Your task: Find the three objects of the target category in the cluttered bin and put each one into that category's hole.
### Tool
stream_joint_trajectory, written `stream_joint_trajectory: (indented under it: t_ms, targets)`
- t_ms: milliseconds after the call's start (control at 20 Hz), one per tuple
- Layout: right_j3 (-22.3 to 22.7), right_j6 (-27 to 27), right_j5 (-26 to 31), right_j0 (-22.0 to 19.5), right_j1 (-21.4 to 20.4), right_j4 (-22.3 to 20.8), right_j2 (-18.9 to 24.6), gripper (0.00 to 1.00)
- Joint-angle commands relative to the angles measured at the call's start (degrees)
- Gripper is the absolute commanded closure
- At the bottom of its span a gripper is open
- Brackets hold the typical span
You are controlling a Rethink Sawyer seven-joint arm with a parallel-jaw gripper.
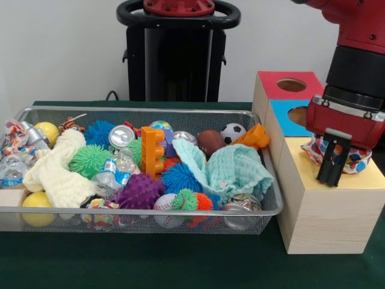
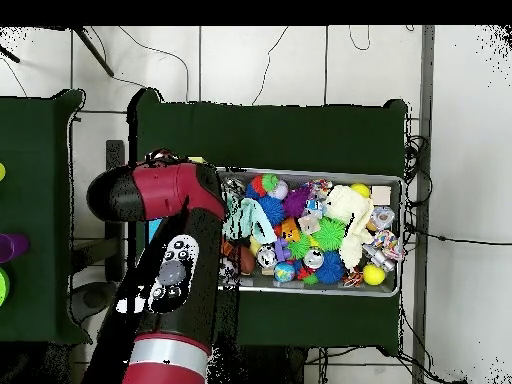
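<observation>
My gripper (image 1: 332,180) hangs over the yellow top (image 1: 368,178) of the wooden sorting box, at its near end. A patterned cloth bundle (image 1: 356,161) with red, blue and white spots is held in the gripper over that yellow top. The yellow section's hole is hidden by the cloth and the arm. The red section's hole (image 1: 291,85) shows fully, and the blue section's hole (image 1: 298,114) is half covered by the arm. In the overhead view the arm (image 2: 170,265) hides the box and the gripper.
The wire mesh bin (image 1: 150,211) left of the box is full: a mint cloth (image 1: 236,171), a cream cloth (image 1: 57,173), a purple spiky ball (image 1: 139,191), an orange brick (image 1: 151,150), a soccer ball (image 1: 233,132), a can (image 1: 121,136). In the overhead view the bin (image 2: 392,290) lies right of the arm.
</observation>
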Motion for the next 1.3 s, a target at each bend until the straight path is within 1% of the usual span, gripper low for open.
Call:
stream_joint_trajectory:
  t_ms: [50,200,300,450,600,750,1000,1150,1200,1300]
  targets:
    - [12.3,-2.8,3.6,-4.0,1.7,-1.5,8.8,1.0]
    - [11.9,-2.6,9.9,-3.9,-1.3,-0.3,8.9,1.0]
    - [11.4,-2.7,11.9,-3.8,-2.2,-0.4,8.8,1.0]
    - [11.1,-2.3,10.8,-3.2,-1.6,-1.2,8.4,1.0]
    - [10.0,-1.1,11.9,-0.4,-1.2,-2.6,6.2,1.0]
    - [10.6,-0.7,11.9,1.1,-1.7,-3.2,5.6,1.0]
    - [11.8,-0.9,10.3,3.2,-2.3,-3.9,5.3,1.0]
    - [11.1,1.1,11.0,5.7,-1.7,-3.9,3.5,1.0]
    - [11.5,1.4,10.3,5.6,-1.7,-3.5,3.7,1.0]
    - [13.5,-0.5,7.1,3.1,-1.9,-2.7,6.4,1.0]
